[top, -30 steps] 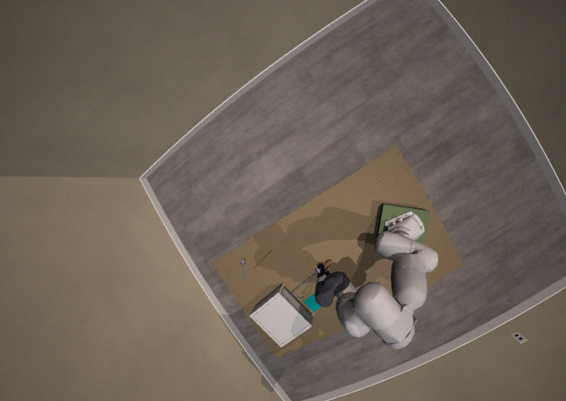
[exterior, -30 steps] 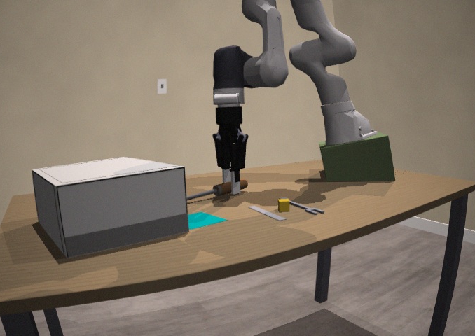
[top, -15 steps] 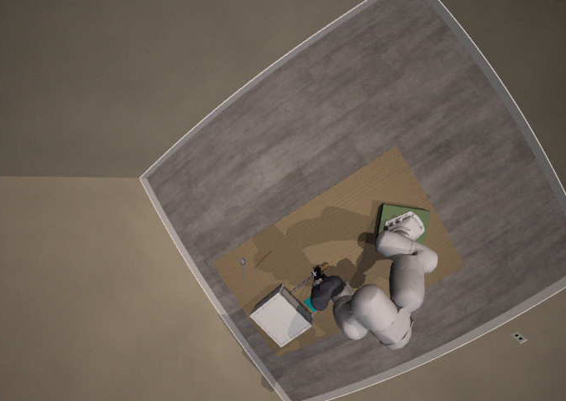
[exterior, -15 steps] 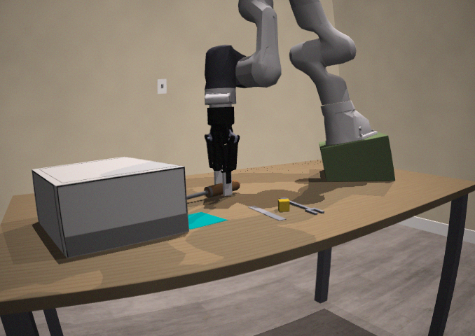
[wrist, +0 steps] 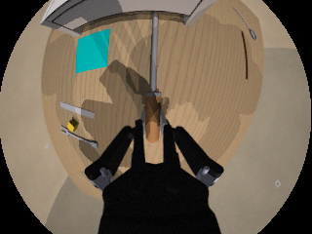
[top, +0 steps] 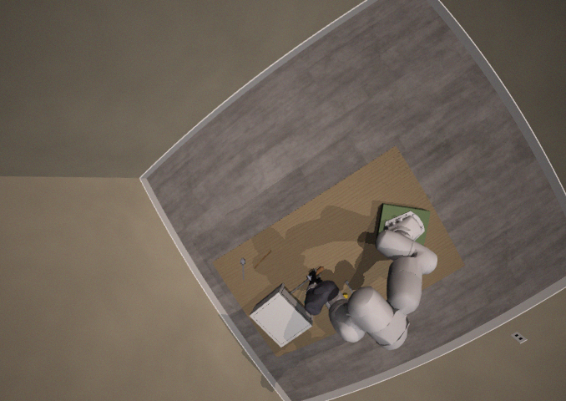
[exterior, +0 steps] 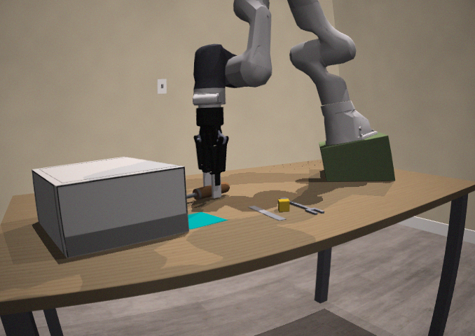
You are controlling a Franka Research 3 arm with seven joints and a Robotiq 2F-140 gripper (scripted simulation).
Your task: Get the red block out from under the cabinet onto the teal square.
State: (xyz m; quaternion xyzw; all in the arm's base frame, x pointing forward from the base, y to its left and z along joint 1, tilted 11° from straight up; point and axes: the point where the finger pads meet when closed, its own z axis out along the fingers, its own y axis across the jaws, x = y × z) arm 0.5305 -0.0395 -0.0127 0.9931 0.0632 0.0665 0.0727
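Exterior view: the pincer (top: 313,276) (exterior: 211,190) (wrist: 152,115), part-closed, grips the hook's handle (top: 319,270) (exterior: 211,190) (wrist: 152,119) beside the teal square (exterior: 206,220) (wrist: 93,51); block unseen, probably still to be dragged out.

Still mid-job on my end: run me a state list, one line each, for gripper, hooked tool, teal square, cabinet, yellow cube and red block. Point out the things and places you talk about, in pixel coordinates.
Gripper (exterior: 210,190) (wrist: 152,115): shut on the tool's wooden handle.
Hooked tool (exterior: 206,191) (wrist: 154,58): held, far end hidden at the cabinet.
Teal square (exterior: 204,220) (wrist: 93,52): flat, nothing on it.
Cabinet (top: 280,317) (exterior: 122,210) (wrist: 117,11): upright on table.
Yellow cube (top: 345,295) (exterior: 283,205) (wrist: 72,125): beside the wrench.
Red block: not visible.
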